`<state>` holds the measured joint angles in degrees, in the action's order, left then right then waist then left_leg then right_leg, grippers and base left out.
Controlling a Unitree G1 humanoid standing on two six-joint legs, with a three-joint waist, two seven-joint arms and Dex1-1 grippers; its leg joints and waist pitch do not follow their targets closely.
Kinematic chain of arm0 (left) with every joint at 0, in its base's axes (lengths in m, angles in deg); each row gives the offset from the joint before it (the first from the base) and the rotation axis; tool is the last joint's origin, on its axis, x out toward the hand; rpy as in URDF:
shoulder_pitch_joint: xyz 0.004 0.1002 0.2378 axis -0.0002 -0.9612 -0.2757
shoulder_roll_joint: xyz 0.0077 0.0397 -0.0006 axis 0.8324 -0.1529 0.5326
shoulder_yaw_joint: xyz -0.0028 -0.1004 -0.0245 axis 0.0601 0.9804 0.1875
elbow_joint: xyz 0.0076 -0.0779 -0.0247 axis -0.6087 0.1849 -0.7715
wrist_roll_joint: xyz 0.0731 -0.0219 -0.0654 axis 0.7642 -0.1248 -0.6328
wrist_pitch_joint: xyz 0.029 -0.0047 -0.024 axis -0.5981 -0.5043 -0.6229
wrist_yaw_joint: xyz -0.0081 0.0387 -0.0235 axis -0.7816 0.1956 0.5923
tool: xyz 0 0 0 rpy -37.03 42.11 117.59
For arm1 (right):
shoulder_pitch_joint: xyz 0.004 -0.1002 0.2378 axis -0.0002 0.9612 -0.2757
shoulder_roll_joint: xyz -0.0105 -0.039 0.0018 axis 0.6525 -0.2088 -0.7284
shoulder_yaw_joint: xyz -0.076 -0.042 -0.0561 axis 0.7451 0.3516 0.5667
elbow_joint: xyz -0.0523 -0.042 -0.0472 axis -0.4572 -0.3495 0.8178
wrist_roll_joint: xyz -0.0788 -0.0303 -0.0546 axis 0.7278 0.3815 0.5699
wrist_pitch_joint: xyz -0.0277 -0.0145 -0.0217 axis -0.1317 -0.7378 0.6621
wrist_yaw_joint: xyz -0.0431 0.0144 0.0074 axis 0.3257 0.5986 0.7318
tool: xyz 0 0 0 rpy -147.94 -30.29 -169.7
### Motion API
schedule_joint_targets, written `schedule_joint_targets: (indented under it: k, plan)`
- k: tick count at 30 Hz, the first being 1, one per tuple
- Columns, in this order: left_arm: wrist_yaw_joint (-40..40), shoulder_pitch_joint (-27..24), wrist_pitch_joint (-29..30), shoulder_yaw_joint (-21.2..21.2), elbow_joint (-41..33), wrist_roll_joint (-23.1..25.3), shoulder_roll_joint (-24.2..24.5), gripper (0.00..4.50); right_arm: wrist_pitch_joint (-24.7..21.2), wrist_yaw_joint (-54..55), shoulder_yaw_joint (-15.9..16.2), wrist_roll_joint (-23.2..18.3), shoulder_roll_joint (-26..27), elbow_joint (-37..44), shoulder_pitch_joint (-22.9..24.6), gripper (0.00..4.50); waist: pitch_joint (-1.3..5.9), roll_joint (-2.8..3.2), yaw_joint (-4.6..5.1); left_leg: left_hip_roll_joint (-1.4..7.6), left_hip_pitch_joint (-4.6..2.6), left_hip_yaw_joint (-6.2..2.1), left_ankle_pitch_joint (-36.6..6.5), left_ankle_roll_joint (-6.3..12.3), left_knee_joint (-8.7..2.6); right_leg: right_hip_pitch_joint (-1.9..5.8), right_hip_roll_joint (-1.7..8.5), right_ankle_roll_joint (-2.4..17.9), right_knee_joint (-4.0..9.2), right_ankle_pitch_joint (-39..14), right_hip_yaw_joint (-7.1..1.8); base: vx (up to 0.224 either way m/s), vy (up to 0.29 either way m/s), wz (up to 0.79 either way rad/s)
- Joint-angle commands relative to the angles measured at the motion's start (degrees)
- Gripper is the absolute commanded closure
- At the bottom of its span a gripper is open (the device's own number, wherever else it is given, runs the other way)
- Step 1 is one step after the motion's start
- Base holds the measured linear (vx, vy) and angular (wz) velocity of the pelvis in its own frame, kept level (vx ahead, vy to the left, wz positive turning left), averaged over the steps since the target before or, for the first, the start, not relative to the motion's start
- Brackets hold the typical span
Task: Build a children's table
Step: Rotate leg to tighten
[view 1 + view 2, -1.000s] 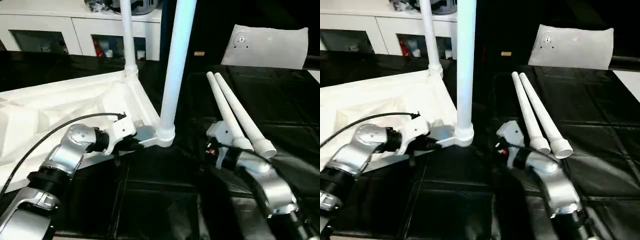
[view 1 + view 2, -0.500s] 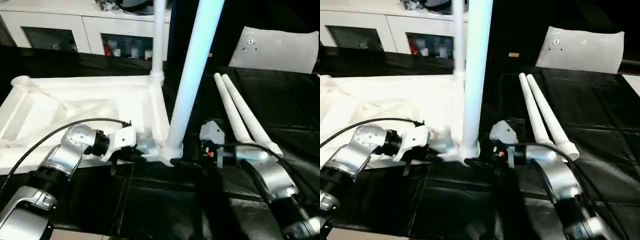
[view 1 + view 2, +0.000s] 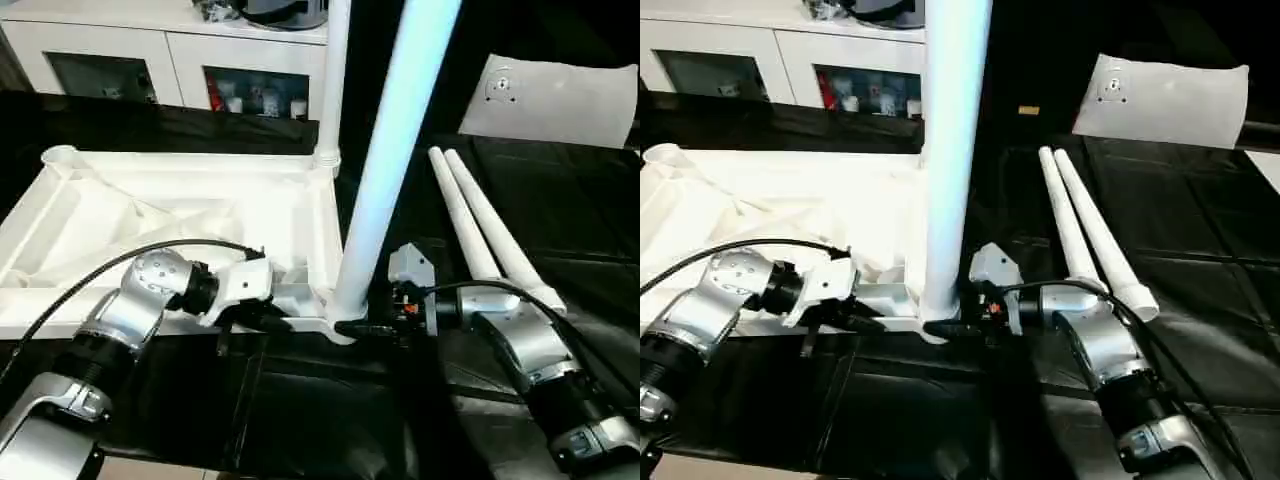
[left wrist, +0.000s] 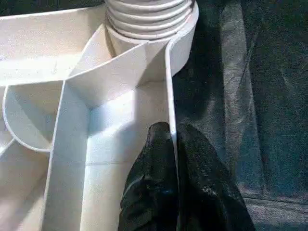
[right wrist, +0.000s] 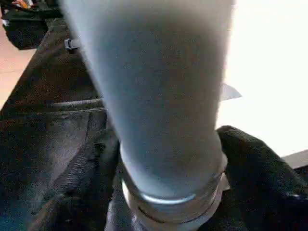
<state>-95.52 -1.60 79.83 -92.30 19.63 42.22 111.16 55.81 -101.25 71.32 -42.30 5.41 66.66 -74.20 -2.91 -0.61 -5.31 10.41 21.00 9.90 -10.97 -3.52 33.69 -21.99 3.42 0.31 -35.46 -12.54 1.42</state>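
Left wrist view gives us our left gripper point(image 4: 172, 144) pinched shut on the thin side wall of the children's table point(image 3: 180, 215), one black finger on each face of the rim, just short of the corner socket. The table lies upside down on the black tabletop point(image 3: 560, 200), ribbed underside up, toward its left side. Two legs stand upright in the sockets: the near leg point(image 3: 385, 170) and the far leg point(image 3: 335, 80). Our right gripper point(image 3: 362, 327) has its fingers on either side of the near leg's base; we cannot tell whether they press it. Two loose legs point(image 3: 480, 235) lie side by side beyond our right arm.
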Motion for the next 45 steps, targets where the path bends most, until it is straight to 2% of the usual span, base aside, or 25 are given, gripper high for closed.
schedule_joint_targets:
  k: [1,3,11,12,13,15,16,17,19,20,21,26,27,28,30,32,33,35,37,39,41,42,43,44,45]
  plan:
    - [-2.4,-0.6,-0.7,-2.6,-1.3,1.4,0.3,4.5,-0.3,-1.7,0.5,-0.4,0.0,-0.7,-0.5,1.41,3.62,-0.17,0.1,2.89,-0.83,-0.35,-6.2,2.88,-3.64,2.29,4.43,15.1,3.0,-0.2,-1.95,0.0,0.0,0.0]
    - [-2.5,-0.7,-0.6,-2.6,-1.4,1.4,0.4,4.5,-0.4,-1.8,0.6,-0.5,0.1,-0.6,-0.4,1.64,3.66,-0.16,0.06,2.89,-0.86,-0.31,-6.1,2.83,-3.61,2.3,4.45,15.1,2.97,0.1,-1.96,0.0,0.0,0.0]
    - [-2.7,-1.3,0.2,-2.2,-1.9,1.0,0.6,4.5,-1.7,-2.6,0.8,-0.5,0.1,-0.8,0.2,1.76,3.68,0.13,-0.04,3.0,-0.92,-0.25,-6.3,2.6,-3.6,2.26,4.43,15.5,2.94,0.7,-1.69,0.0,0.0,0.0]
    - [-2.8,-1.4,0.3,-2.1,-1.9,0.9,0.6,4.5,-1.8,-2.6,0.7,-0.6,0.2,-0.9,0.3,1.76,3.67,0.27,-0.01,3.02,-0.98,-0.24,-6.9,2.24,-3.64,2.26,4.41,15.5,3.02,0.2,-1.65,0.0,0.0,0.0]
    - [-3.2,-1.9,1.3,-1.9,-2.5,0.1,0.5,4.5,-2.9,-1.6,0.3,-0.7,0.7,-1.4,0.7,1.76,3.68,0.77,-0.05,3.05,-0.99,-0.32,-7.2,1.8,-3.66,2.27,4.46,15.6,2.97,0.3,-1.65,0.0,0.0,0.0]
    - [-3.4,-2.1,1.6,-1.8,-2.8,-0.1,0.5,4.5,-3.4,-1.2,0.1,-0.8,0.9,-1.6,0.8,1.76,3.73,0.48,-0.02,2.99,-0.93,-0.29,-7.3,1.59,-3.66,2.42,4.38,15.7,2.9,0.9,-1.58,0.0,0.0,0.0]
    - [-3.6,-2.3,2.1,-1.6,-3.3,-0.6,0.5,4.5,-3.4,-0.4,-0.2,-0.7,1.2,-2.0,0.9,1.76,3.77,1.12,-0.08,2.98,-0.94,-0.39,-7.4,1.4,-3.66,2.4,4.45,15.8,2.87,1.0,-1.57,0.0,0.0,0.0]
    - [-3.7,-2.4,2.2,-1.6,-3.4,-0.7,0.5,4.5,-3.6,-0.2,-0.2,-0.7,1.3,-2.0,1.0,1.76,3.78,0.74,0.09,3.0,-0.9,-0.32,-7.4,1.24,-3.65,2.42,4.39,16.0,2.93,1.7,-1.54,0.0,0.0,0.0]
    - [-4.2,-2.9,3.0,-1.4,-4.4,-1.3,0.7,4.5,-5.2,1.4,-0.8,-1.0,2.1,-2.2,1.2,1.76,3.83,1.09,0.06,2.99,-0.88,-0.42,-7.3,1.15,-3.69,2.49,4.32,16.1,2.77,2.4,-1.44,0.0,0.0,0.0]
    - [-4.5,-3.2,3.5,-1.2,-5.0,-1.7,0.9,4.5,-6.0,2.1,-0.9,-1.0,2.4,-2.3,1.6,1.76,3.79,1.47,0.09,2.99,-0.9,-0.47,-7.6,1.0,-3.73,2.45,4.32,16.1,2.81,2.3,-1.41,0.0,0.0,0.0]
    - [-4.6,-3.3,3.7,-1.2,-5.2,-1.9,1.0,4.5,-6.3,2.3,-0.9,-1.0,2.6,-2.2,1.7,1.76,3.75,1.14,0.25,2.97,-0.88,-0.43,-8.2,0.75,-3.78,2.51,4.22,16.1,2.91,2.0,-1.4,0.0,0.0,0.0]
    - [-4.3,-3.9,4.5,-1.0,-6.1,-2.1,1.1,4.5,-5.7,2.8,-0.2,-0.2,2.9,-2.2,2.7,1.76,3.73,1.15,0.29,2.98,-0.98,-0.44,-9.4,0.07,-3.86,2.48,4.34,15.8,3.07,0.2,-1.51,0.0,0.0,0.0]
    - [-3.7,-4.1,5.1,-0.6,-6.5,-2.4,0.9,4.5,-6.0,3.0,-0.1,-0.1,3.0,-2.1,2.9,1.76,3.7,0.96,0.34,3.02,-0.96,-0.46,-9.2,0.1,-3.91,2.51,4.32,15.7,3.05,0.4,-1.52,0.0,0.0,0.0]
    - [-2.6,-4.3,5.6,-0.3,-6.9,-2.4,0.6,4.5,-6.2,3.9,-0.3,0.0,3.3,-2.1,3.1,1.76,3.7,1.11,0.3,3.03,-0.97,-0.48,-9.0,0.16,-3.9,2.44,4.34,15.7,2.99,0.6,-1.51,0.0,0.0,0.0]
    - [0.0,-4.6,6.7,0.7,-7.3,-2.5,-0.4,4.5,-6.1,6.1,-0.6,0.8,3.7,-2.2,3.4,1.76,3.62,1.0,0.48,3.02,-0.94,-0.43,-9.3,0.08,-3.95,2.42,4.37,15.8,3.08,0.3,-1.55,0.0,0.0,0.0]
    - [1.4,-4.8,7.3,1.3,-7.7,-2.6,-0.9,4.5,-6.1,7.3,-0.8,1.2,3.9,-2.1,3.6,1.76,3.38,1.01,0.56,2.94,-1.02,-0.5,-11.3,-0.36,-4.09,2.26,4.41,15.4,3.47,-3.1,-1.61,0.0,0.0,0.0]
    - [4.1,-4.9,8.0,2.2,-7.8,-2.6,-2.1,4.5,-5.7,9.8,-1.2,1.9,4.4,-2.0,4.3,1.76,3.18,0.83,0.67,2.97,-1.12,-0.44,-13.2,-0.82,-4.24,2.1,4.43,14.7,3.82,-6.5,-1.73,0.0,0.0,0.0]
    - [11.4,-5.8,11.2,4.1,-9.3,-2.4,-5.4,4.5,-6.7,18.4,-4.0,1.9,7.6,-1.2,6.9,1.76,2.82,0.8,0.6,3.05,-1.46,-0.59,-15.7,-1.69,-4.5,1.71,4.65,13.6,4.39,-12.3,-1.87,0.0,0.0,0.0]
    - [14.4,-6.2,13.6,5.0,-10.3,-2.7,-7.0,4.5,-7.1,22.1,-5.1,1.9,9.3,-0.9,7.8,1.77,2.32,0.57,1.05,2.96,-1.38,-1.09,-19.4,-3.0,-5.12,1.77,4.83,10.8,5.06,-21.5,-1.74,0.0,0.0,0.0]
    - [18.5,-6.8,17.4,6.1,-12.2,-3.0,-9.6,4.5,-7.9,28.0,-6.7,2.0,12.2,-1.0,8.6,1.77,2.28,0.39,1.59,2.95,-1.82,-1.18,-21.8,-3.31,-5.07,1.18,4.99,9.4,5.57,-26.3,-1.88,0.0,0.0,0.0]
    - [19.9,-6.9,18.6,6.5,-13.0,-2.9,-10.5,4.5,-8.3,30.0,-7.3,2.0,13.3,-1.2,8.7,1.77,2.32,0.45,1.82,2.76,-1.91,-1.24,-21.7,-2.89,-4.9,0.99,5.04,8.5,6.05,-28.1,-1.99,0.0,0.0,0.0]
    - [25.5,-7.1,22.6,6.8,-15.4,-1.7,-14.6,4.5,-8.7,38.3,-9.7,1.7,18.1,-3.2,7.8,1.77,2.33,0.39,2.13,2.8,-1.46,-1.31,-20.8,-2.82,-5.08,1.23,4.9,8.1,5.9,-27.5,-1.96,0.0,0.0,0.0]
    - [27.6,-7.0,24.5,6.9,-16.5,-1.3,-16.4,4.5,-8.7,41.8,-10.7,1.6,20.1,-4.4,7.2,1.77,2.22,0.58,2.31,2.81,-1.62,-1.28,-21.0,-3.06,-5.13,0.78,4.85,8.2,6.06,-27.4,-1.95,0.0,0.0,0.0]
    - [29.1,-7.1,25.9,6.9,-17.3,-1.2,-17.6,4.5,-8.6,44.0,-11.3,1.6,21.4,-5.0,6.8,1.77,2.33,0.5,2.44,2.73,-1.64,-1.29,-21.0,-3.14,-5.03,0.8,4.88,8.1,6.06,-27.6,-1.92,0.0,0.0,0.0]
    - [29.1,-7.1,25.9,6.9,-17.3,-1.2,-17.6,4.5,-8.6,44.0,-11.3,1.6,21.4,-5.0,6.8,1.77,2.42,0.53,2.59,2.67,-1.28,-1.47,-20.2,-3.13,-5.19,1.14,4.81,8.0,5.95,-26.6,-1.78,0.0,0.0,0.0]
